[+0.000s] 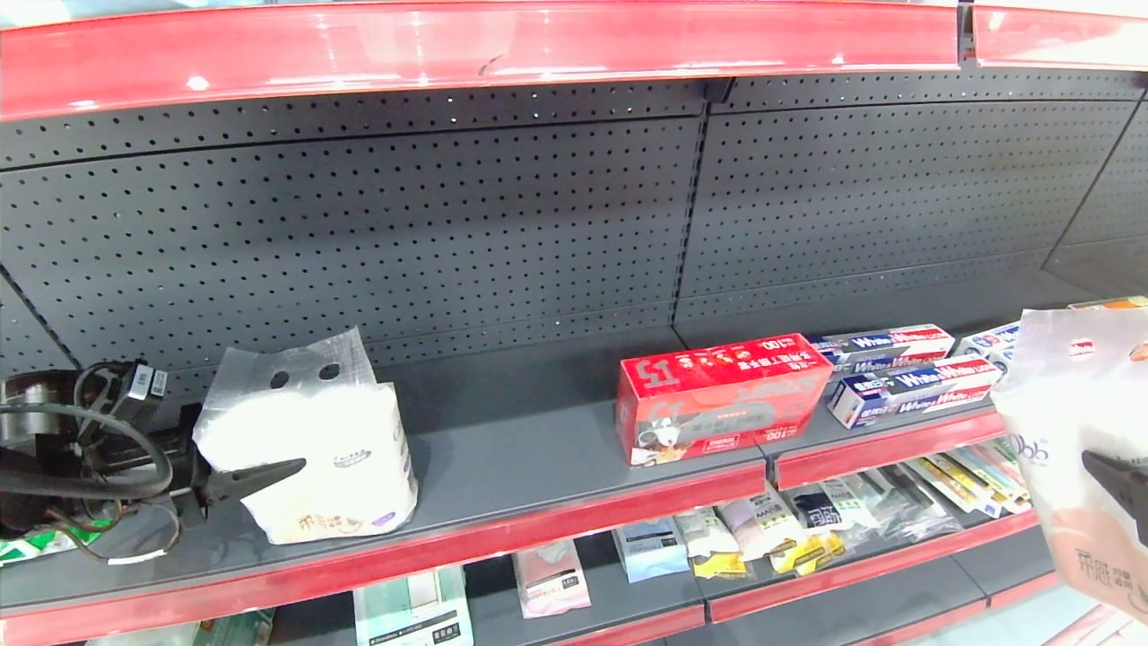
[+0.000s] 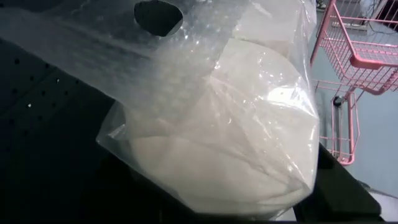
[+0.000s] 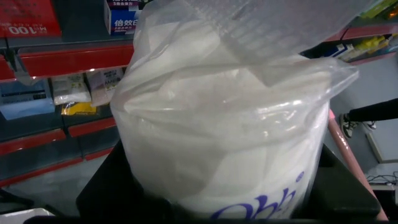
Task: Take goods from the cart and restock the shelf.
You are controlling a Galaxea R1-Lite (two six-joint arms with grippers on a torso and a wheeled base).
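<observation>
A white roll-paper pack (image 1: 332, 449) in clear plastic stands on the grey shelf board (image 1: 538, 449) at its left end. My left gripper (image 1: 287, 462) is shut on it, with one dark finger (image 1: 256, 477) across its front. In the left wrist view the same pack (image 2: 230, 143) sits close to the camera. A second pack (image 1: 1067, 395) hangs in the air at the far right, in front of the shelf, with my right gripper (image 1: 1112, 484) shut on it. The right wrist view has this pack (image 3: 230, 137) between the dark fingers (image 3: 106, 186).
A red box (image 1: 717, 395) lies mid-shelf, with toothpaste boxes (image 1: 906, 377) to its right. Free board lies between the left pack and the red box. The red-edged upper shelf (image 1: 484, 45) overhangs. Small goods (image 1: 807, 529) fill the lower shelf. A pink cart (image 2: 367, 56) stands behind.
</observation>
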